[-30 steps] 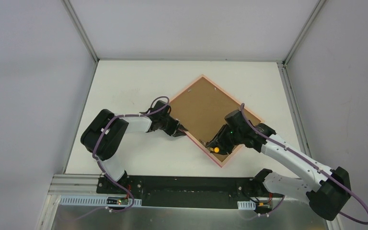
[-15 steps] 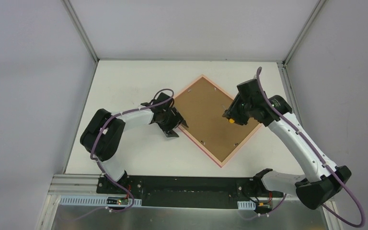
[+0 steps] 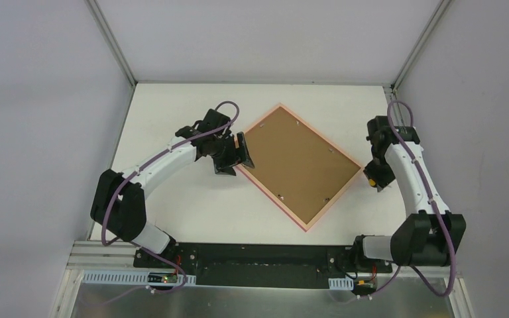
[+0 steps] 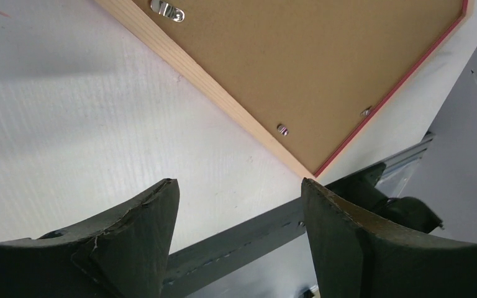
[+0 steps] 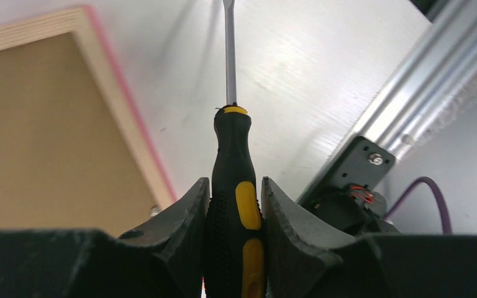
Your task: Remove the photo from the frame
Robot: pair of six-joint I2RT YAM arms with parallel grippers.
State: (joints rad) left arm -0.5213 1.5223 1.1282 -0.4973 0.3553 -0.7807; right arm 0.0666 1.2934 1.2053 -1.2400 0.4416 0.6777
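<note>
The frame (image 3: 303,165) lies back-up on the table (image 3: 172,126); the left gripper (image 4: 239,186) – jaws spread, empty – is beside its left edge; the right gripper (image 5: 236,186) pinches a black-and-yellow screwdriver (image 5: 233,152) beyond the right corner.

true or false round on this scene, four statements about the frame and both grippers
1. The frame lies back up. True.
2. The right gripper grips a screwdriver. True.
3. The left gripper is clamped on the frame. False: it is open beside the frame, holding nothing.
4. The screwdriver is over the frame. False: it is over the bare table, off the frame's right side.
</note>
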